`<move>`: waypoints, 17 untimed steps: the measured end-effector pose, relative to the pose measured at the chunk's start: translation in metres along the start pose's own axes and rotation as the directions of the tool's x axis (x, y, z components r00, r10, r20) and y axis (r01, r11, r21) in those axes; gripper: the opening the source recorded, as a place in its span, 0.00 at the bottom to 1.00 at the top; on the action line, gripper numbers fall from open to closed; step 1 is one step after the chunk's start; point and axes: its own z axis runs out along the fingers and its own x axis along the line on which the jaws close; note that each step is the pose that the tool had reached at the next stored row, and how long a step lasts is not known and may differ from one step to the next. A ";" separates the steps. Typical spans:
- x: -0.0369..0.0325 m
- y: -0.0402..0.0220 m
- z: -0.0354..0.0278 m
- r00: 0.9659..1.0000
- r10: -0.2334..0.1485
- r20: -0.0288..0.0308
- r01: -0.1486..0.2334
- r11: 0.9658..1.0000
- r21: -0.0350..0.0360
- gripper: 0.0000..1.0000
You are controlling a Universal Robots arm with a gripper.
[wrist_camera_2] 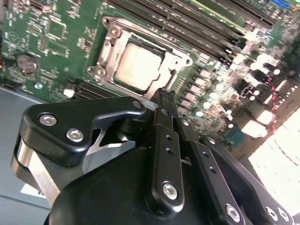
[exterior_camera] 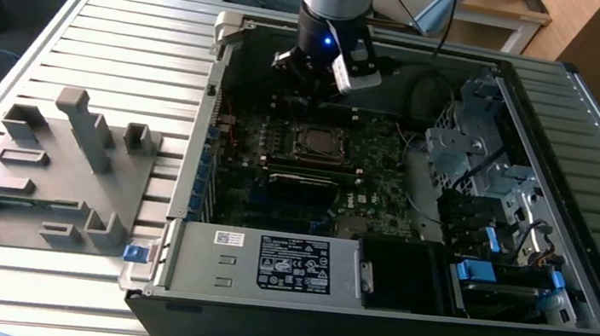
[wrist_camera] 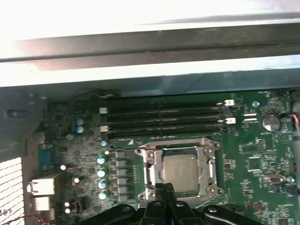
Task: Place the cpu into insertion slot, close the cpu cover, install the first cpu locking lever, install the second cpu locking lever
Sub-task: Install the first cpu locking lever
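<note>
Cpu (wrist_camera: pixel 180 171) sits flat in the insertion slot (exterior_camera: pixel 296 139), grey top facing up, on the green circuit board (wrist_camera: pixel 253 159) inside the open computer case (exterior_camera: pixel 374 315). Cpu cover (wrist_camera: pixel 151 168) is down, framing the chip on all sides; same in the second wrist view, cpu (wrist_camera_2: pixel 136 65) inside the silver frame (wrist_camera_2: pixel 110 51).

Arm comes straight down into the far end of the case in the exterior view, wrist vertical, claw (exterior_camera: pixel 310 88) pointing down, just behind the slot. In both wrist views the claw (wrist_camera_2: pixel 165 93) (wrist_camera: pixel 164 187) hangs above the board, tips near the edge of the cover, not touching it as far as I can see. Fingers clenched together, nothing between them.

Memory slots (wrist_camera: pixel 164 119) run alongside the socket.

Hard to make out: locking levers, can't tell their position. Claw body hides the board under it in the second wrist view. Fingertips are dark against the case interior in the exterior view.

Case lies on a slatted metal desk (exterior_camera: pixel 120 43), grey holder block (exterior_camera: pixel 59 173) at the exterior view's left.
</note>
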 end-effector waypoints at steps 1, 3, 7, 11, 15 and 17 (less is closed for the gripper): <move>0.0015 -0.0001 0.0000 1.000 0.000 0.000 0.000 1.000 0.000 0.11; 0.0045 -0.0004 -0.0002 1.000 0.000 0.000 0.000 1.000 0.000 0.11; 0.0089 -0.0007 -0.0003 1.000 0.000 0.001 0.000 1.000 0.000 0.11; 0.0106 -0.0008 -0.0004 1.000 0.000 0.001 0.000 1.000 0.000 0.11; 0.0108 -0.0009 -0.0004 1.000 0.000 0.001 0.000 1.000 0.000 0.11; 0.0108 -0.0009 -0.0004 1.000 0.000 0.001 0.000 1.000 0.000 0.11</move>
